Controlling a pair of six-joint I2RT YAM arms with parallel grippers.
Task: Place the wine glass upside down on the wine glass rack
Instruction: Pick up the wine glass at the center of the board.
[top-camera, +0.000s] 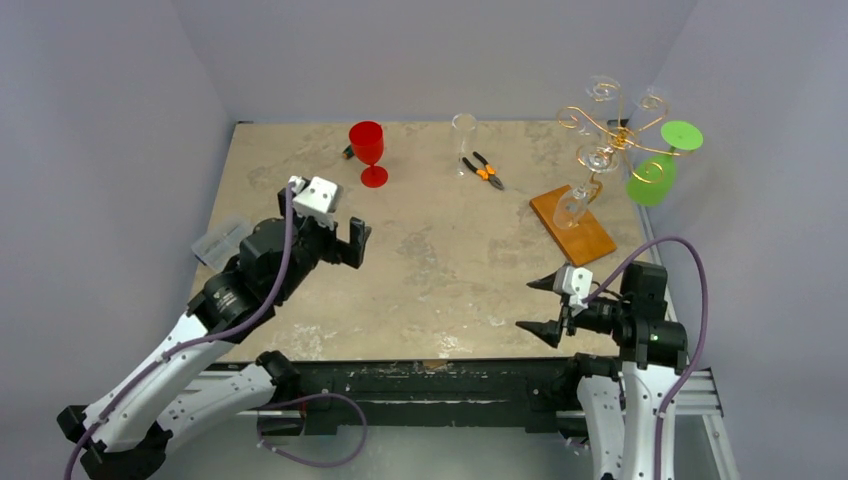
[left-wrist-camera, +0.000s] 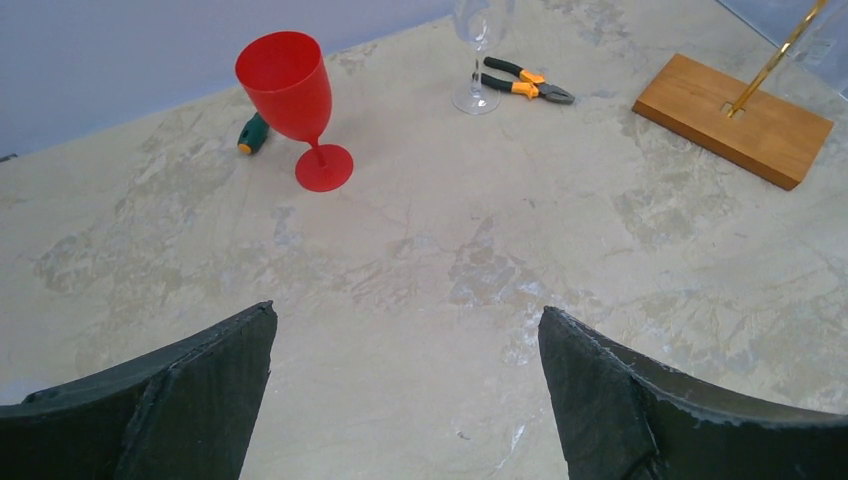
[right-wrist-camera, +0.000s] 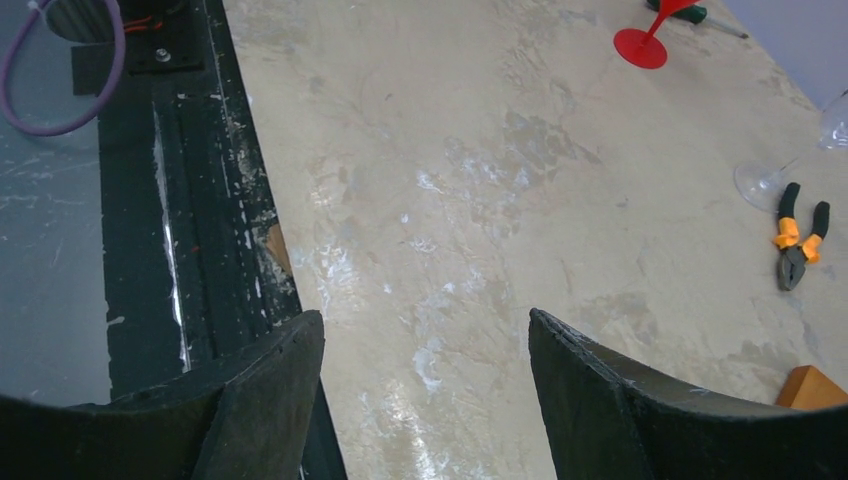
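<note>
A: Starting with the wine glass rack (top-camera: 575, 228): parked at the far right corner of the surface (top-camera: 440, 270), wooden base flat, gold curls fanned out above.

B: Carrying a green glass (top-camera: 652, 178) there, bowl down, foot caught over a curl. Hung that way to let the wire bear the foot. Some clear glasses up there too, hard to count.

A: And not yet hung: a red wine glass (top-camera: 367, 145) upright at the far left-centre, and a clear wine glass (top-camera: 464, 133) upright at mid-back, just beside the pliers (top-camera: 484, 171). No telling which to pick.

B: Left pincer (left-wrist-camera: 407, 318): spread wide, pinching nothing, pointed toward the red one. Probably lined up for a grab at the stem.

A: Right pincer (right-wrist-camera: 426, 315): parted too, nothing between, up in the air by the near edge, well apart from the rack. Looks like standing clear of the action.

B: Only from the top view: the curls and the hanging glasses. From the left wrist, just the base and a sliver of gold stem.

A: But also, from that wrist, a green-handled screwdriver (left-wrist-camera: 252, 133) behind the red glass, barely a speck from above. From the right wrist: the red foot, the screwdriver, part of the clear glass, the pliers, a corner of the base.
</note>
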